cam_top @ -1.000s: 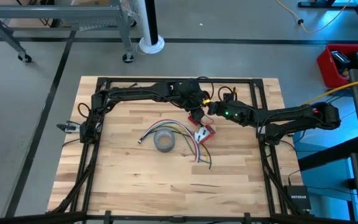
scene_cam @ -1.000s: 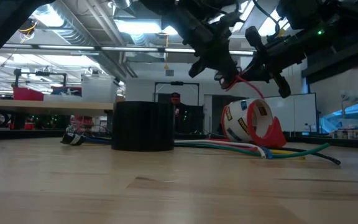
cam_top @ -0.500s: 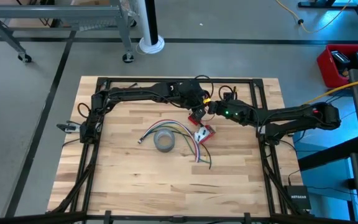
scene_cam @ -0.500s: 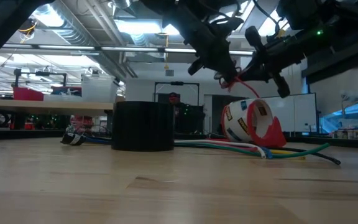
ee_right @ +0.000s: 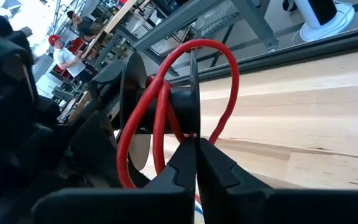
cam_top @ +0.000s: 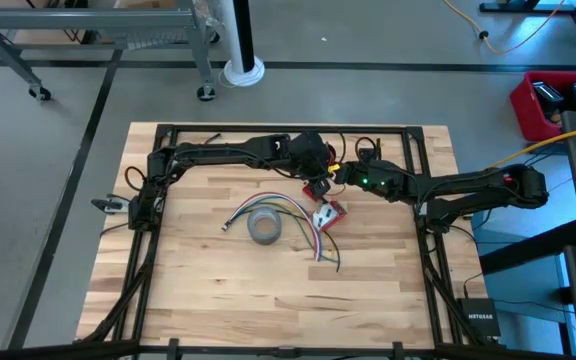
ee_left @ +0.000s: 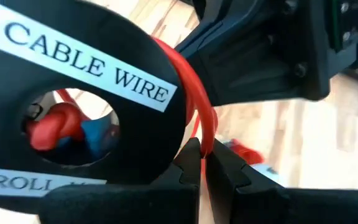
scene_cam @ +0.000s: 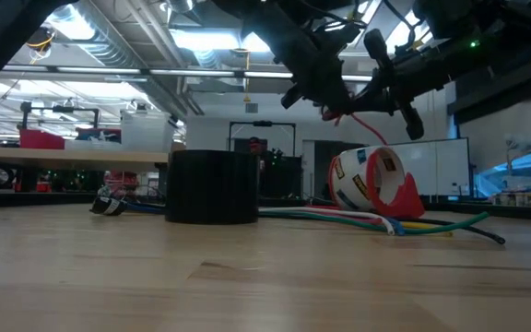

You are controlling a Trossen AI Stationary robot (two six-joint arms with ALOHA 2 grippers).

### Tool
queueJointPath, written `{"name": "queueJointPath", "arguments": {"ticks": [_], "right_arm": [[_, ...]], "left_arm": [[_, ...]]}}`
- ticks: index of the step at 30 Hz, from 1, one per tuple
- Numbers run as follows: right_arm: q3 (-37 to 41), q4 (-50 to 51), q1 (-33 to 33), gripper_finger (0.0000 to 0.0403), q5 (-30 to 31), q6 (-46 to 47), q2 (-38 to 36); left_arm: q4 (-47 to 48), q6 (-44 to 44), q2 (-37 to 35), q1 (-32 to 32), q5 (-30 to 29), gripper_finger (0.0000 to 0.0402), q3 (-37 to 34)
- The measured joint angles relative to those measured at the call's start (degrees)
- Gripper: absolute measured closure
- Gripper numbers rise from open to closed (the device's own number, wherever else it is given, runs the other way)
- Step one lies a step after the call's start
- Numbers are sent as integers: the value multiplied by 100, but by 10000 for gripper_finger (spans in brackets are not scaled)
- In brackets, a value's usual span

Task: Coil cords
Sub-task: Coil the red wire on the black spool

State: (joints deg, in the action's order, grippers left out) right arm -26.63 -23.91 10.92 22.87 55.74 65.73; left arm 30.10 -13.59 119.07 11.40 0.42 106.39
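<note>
A small black spool (ee_right: 179, 106) labelled "CABLE WIRE" (ee_left: 104, 74) hangs in the air over the table's far middle. A thin red wire (ee_right: 229, 81) loops loosely around its core. My right gripper (cam_top: 336, 176) is shut on the spool, and my left gripper (cam_top: 320, 183) is shut on the red wire right beside it. In the low view both grippers (scene_cam: 325, 97) (scene_cam: 381, 92) meet above the red tape dispenser (scene_cam: 376, 180). A bundle of coloured cords (cam_top: 303, 222) lies flat on the wood. My left gripper pinches the red wire (ee_left: 205, 134) between its two fingertips, just off the rim of the spool's labelled flange. The wire runs from the fingers up over that rim, clear of the table. My right gripper pinches the thin rim of one spool flange (ee_right: 193, 127) between its fingertips, coming about level from the table's right. The spool is lifted clear, with its flanges upright and wire loops standing slack around it.
A grey tape roll (cam_top: 264, 227) stands on the wood near the middle, and the red tape dispenser (cam_top: 328, 213) sits just right of it. The coloured cords trail toward the near edge (cam_top: 323, 255). A black frame rail (cam_top: 288, 130) borders the table.
My left gripper has turned a little at the wrist and edged toward the far edge beside the spool, staying shut on the red wire. The spool stays in the air in my right gripper.
</note>
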Motion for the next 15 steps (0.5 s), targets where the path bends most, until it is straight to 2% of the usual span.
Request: {"name": "queueJointPath", "arguments": {"ticks": [15], "right_arm": [[0,45,-1,400,50,-64,-4]], "left_arm": [[-191,1229,-46,-422,-1160,401,5]]}}
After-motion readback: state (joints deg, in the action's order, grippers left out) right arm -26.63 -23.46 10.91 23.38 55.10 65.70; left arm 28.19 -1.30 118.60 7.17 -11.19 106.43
